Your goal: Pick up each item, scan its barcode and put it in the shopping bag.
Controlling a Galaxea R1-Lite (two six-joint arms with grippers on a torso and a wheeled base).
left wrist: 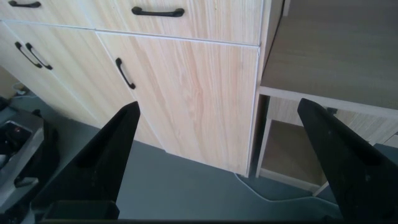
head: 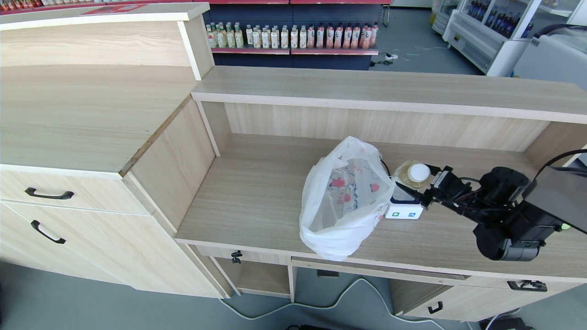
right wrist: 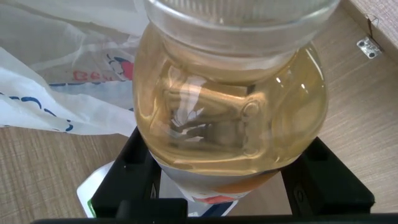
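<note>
A clear bottle (head: 412,176) of yellowish drink with a white cap is held upright just above the counter, and my right gripper (head: 424,189) is shut on its body. In the right wrist view the bottle (right wrist: 230,106) sits between the black fingers (right wrist: 134,171). Right below it stands a small white scanner box (head: 403,211), whose corner (right wrist: 93,190) shows under the bottle. The white plastic shopping bag (head: 344,197) stands open on the counter, touching the scanner's left side; its crumpled plastic (right wrist: 56,74) lies beside the bottle. My left gripper (left wrist: 217,162) hangs open and holds nothing, raised in front of the cabinet doors.
The wooden counter (head: 257,201) has a raised back shelf (head: 367,87) and a taller cabinet (head: 91,114) on the left. Drawers with black handles (left wrist: 157,11) face the left arm. A white cable (head: 330,307) lies on the floor below.
</note>
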